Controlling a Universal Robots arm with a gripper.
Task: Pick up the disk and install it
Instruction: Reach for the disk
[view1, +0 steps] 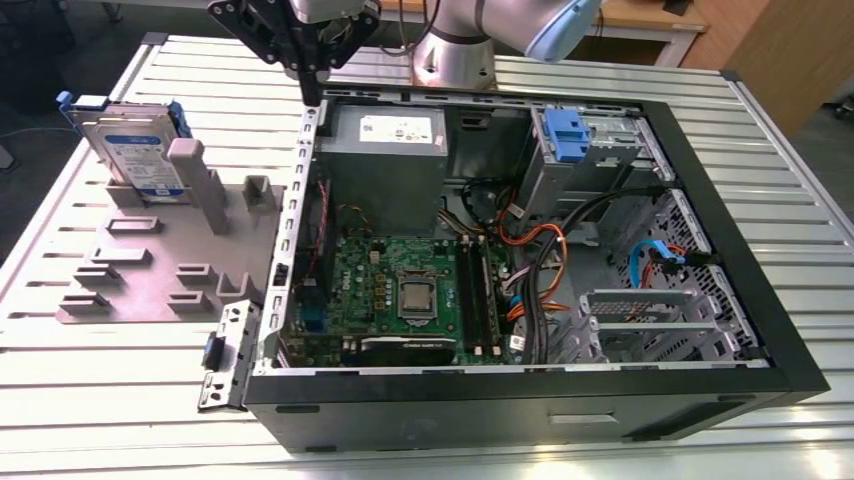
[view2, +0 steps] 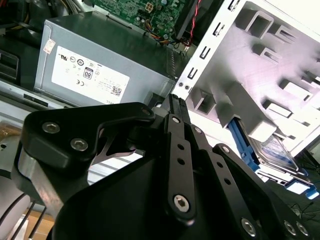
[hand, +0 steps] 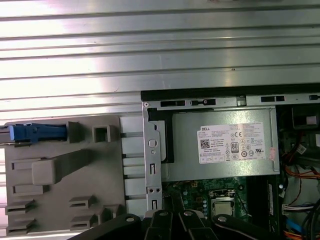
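Note:
The disk (view1: 134, 150) stands on edge in a slot at the far end of the grey holder (view1: 147, 260), on the exterior view's left; its white-and-blue label and blue side rails show. In the second wrist view the disk (view2: 272, 150) sits past the holder's posts. Its blue rail (hand: 37, 132) shows edge-on in the first wrist view. My gripper (view1: 310, 92) hangs above the back left corner of the open computer case (view1: 747, 260), well to the right of the disk. Its fingers (view2: 173, 102) meet at the tip, shut on nothing.
Inside the case lie the grey power supply (view1: 387, 150) with its white sticker, the motherboard (view1: 400, 290), loose cables (view1: 534, 250) and a drive bay with a blue latch (view1: 567, 130). The case and holder rest on a ribbed metal table (view1: 107, 390).

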